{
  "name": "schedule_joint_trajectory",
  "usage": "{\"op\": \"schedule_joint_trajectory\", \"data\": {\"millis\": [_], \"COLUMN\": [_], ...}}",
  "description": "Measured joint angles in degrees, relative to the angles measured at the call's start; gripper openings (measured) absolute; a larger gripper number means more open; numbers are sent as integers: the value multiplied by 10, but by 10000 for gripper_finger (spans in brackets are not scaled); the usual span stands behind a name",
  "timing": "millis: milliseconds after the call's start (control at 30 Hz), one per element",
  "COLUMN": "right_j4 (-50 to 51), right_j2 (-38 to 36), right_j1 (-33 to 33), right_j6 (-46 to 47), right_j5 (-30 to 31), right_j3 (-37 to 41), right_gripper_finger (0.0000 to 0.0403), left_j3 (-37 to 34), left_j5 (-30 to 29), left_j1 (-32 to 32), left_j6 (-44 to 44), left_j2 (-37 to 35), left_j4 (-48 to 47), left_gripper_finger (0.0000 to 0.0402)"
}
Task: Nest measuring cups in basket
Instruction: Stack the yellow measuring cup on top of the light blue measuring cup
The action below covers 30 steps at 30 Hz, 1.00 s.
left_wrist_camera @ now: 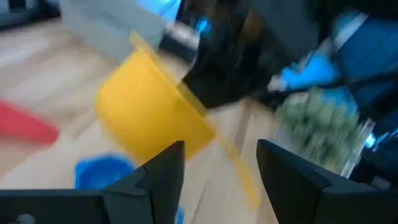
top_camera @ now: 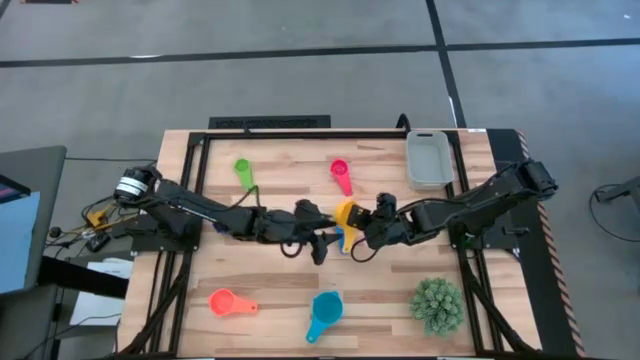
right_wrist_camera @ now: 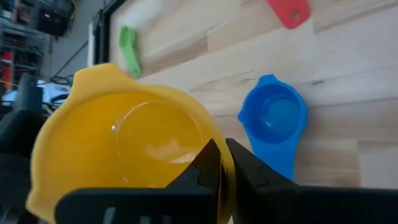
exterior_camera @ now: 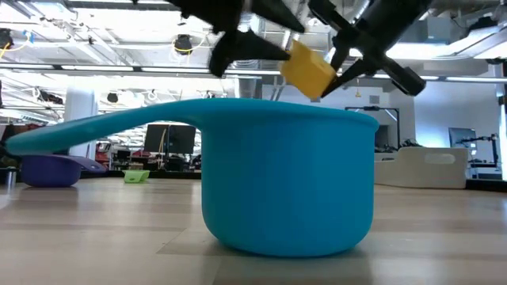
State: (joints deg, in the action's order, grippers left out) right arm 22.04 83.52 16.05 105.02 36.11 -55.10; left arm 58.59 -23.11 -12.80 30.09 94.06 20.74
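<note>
The yellow measuring cup (top_camera: pixel 345 213) is held above the middle of the table (top_camera: pixel 280 300). The right gripper (top_camera: pixel 362 232) pinches its rim, with the arm reaching in low from the right. The left gripper (top_camera: pixel 322 243), fingers spread, is just beside it. The basket (top_camera: pixel 429 158) stands at the far right, empty.

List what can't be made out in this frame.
- Blue cup: high view, hidden beneath the grippers.
- Left gripper: its wrist view, open; the yellow cup beyond is blurred.
- Right gripper: clamps the yellow cup's rim.
</note>
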Motion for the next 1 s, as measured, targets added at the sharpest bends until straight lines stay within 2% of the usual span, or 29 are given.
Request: {"op": "schedule_joint_trajectory", "data": {"millis": [167, 333, 567, 667, 800, 1000], "right_j4": [-6, -27, -36, -48, -69, -88], "right_j2": [4, 2, 1, 1, 1, 1], "right_j1": [0, -5, -5, -6, -9, -12], "right_j6": [13, -13, -20, -32, -64, -84], "right_j5": [0, 1, 3, 4, 3, 1], "right_j3": [-1, -1, 0, 0, 0, 0], "right_gripper_finger": [36, 25, 33, 32, 25, 26], "left_j3": [48, 72, 81, 81, 81, 81], "left_j5": [7, -16, -22, -16, 28, 63], "left_j1": [-2, -2, 7, 16, 29, 42], "left_j6": [29, 65, 73, 87, 87, 80], "left_j2": [35, 36, 35, 35, 35, 35], "left_j4": [-33, -134, -151, -155, -148, -141], "left_gripper_finger": [194, 194, 184, 155, 98, 11]}}
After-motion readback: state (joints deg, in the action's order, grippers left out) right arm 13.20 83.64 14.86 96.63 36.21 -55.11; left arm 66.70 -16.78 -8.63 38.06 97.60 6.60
